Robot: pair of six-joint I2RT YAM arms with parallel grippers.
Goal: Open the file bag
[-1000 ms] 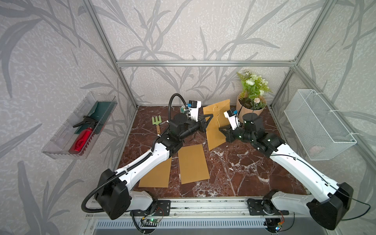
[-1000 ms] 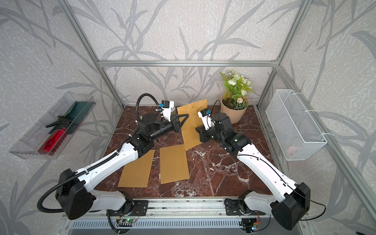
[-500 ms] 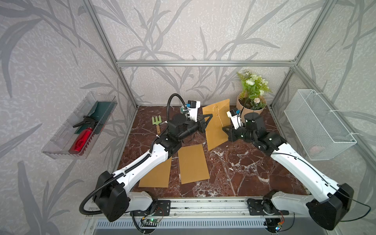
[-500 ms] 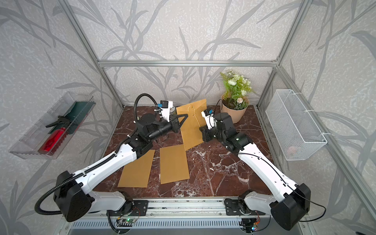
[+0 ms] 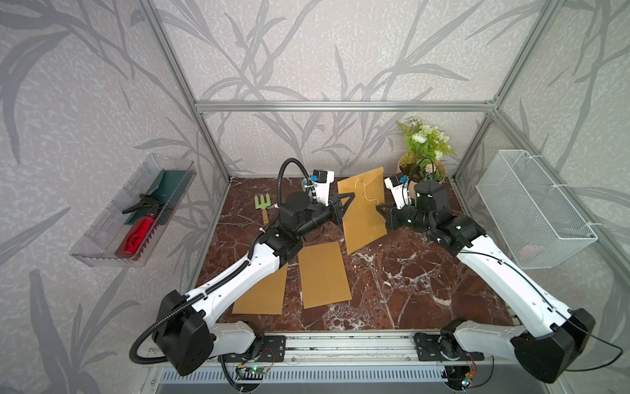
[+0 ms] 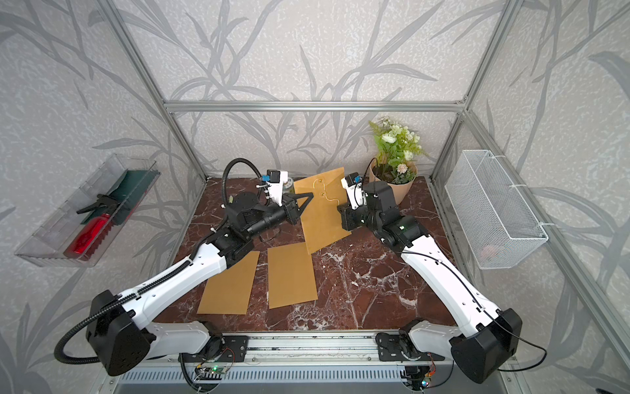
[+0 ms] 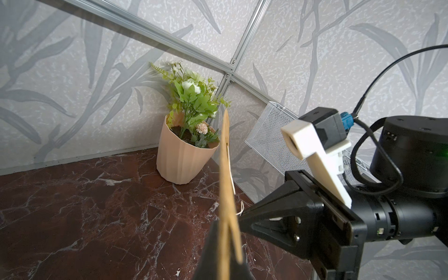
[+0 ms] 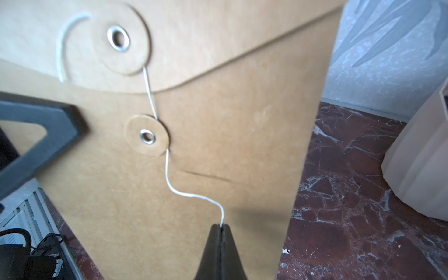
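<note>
surface: red-brown marble tabletop (image 5: 409,273), frame centre | room: leaf-wallpaper walls (image 5: 306,51) | left gripper (image 7: 224,228) clamped file bag (image 5: 363,218) | right gripper (image 8: 221,226) pinched string (image 8: 184,191)

I see the brown paper file bag (image 5: 363,218) held upright and tilted, flap (image 8: 218,36) closed, its white string (image 8: 166,169) running slack past the lower disc (image 8: 146,138)

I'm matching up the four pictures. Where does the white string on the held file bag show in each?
Top view: string on the raised file bag's face, below its flap.
Top view: same spot.
Left wrist: thin line beside the bag's edge.
Right wrist: mid-picture, from the lower disc to the shut right gripper.
Shared landmark: potted plant.
</note>
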